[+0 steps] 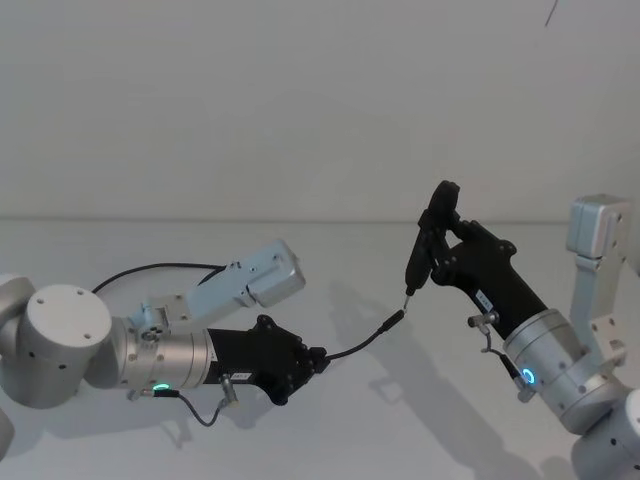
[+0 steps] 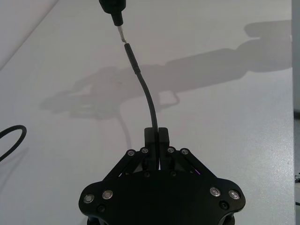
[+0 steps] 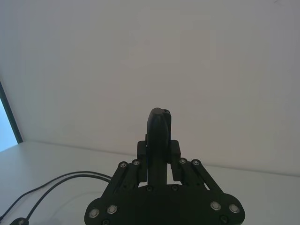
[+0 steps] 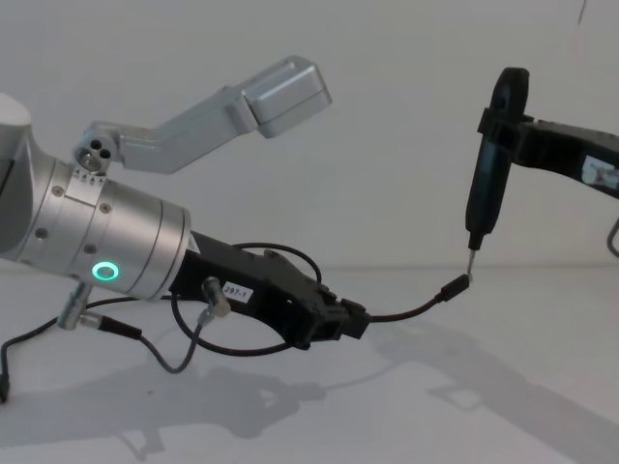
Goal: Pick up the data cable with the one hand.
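White bench [image 1: 300, 420] runs under both arms, plain wall behind.

Left gripper [image 1: 318, 362] reaches in low from the left, silver wrist with a green ring light behind it. Its jaws are pinched tight on the data cable [image 1: 365, 340]. The left wrist view makes it plain: the two fingers [image 2: 149, 140] sit pressed together with the cable [image 2: 146, 93] coming straight out between them. Chest view shows the same grip from the side, left gripper [image 4: 350, 319] clear of the bench, the cable [image 4: 411, 311] curving up and away to its plug end. The rest of the cable loops back behind the left arm.

Right gripper [image 1: 440, 245] is up high on the right, closed around a black pen-shaped tool [image 1: 425, 245], metal tip pointing down. Right wrist view gives only the tool's butt end [image 3: 158, 136] clamped between the fingers; tip hidden there.

Plug [image 4: 453, 287] hangs in the air just under the pen tip in the chest view. In the left wrist view the tip meets the plug [image 2: 129, 49].
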Controlling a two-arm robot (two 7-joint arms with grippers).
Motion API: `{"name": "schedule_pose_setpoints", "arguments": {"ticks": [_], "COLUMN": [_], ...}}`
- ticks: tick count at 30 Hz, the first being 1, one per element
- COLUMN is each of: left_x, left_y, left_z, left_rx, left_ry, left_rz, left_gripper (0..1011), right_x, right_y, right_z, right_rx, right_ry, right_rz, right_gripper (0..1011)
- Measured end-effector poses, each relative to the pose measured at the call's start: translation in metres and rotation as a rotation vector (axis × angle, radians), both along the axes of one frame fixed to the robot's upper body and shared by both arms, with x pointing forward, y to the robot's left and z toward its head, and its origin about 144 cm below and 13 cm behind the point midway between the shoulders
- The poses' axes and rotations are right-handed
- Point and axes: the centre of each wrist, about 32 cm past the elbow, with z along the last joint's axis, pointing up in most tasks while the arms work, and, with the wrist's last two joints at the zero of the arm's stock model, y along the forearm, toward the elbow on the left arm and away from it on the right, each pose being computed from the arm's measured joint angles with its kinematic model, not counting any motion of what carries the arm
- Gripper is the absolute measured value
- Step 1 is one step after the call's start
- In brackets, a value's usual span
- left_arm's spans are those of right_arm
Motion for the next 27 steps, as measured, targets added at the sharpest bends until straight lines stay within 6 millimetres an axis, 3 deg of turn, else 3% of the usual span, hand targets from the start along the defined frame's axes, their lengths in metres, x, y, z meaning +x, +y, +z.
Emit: {"name": "schedule_pose_setpoints", "arguments": {"ticks": [27], "left_x": [0.0], "left_y": [0.0], "left_z": [0.0], "left_rx": [0.0], "left_ry": [0.0], "left_rz": [0.0], "left_gripper": [43], "right_x": [0.0016], "right_y": [0.0003], "right_z": [0.0003], "right_rx": [-0.006], "right_ry": [0.01], "right_rz": [0.005], "right_gripper": [279]}}
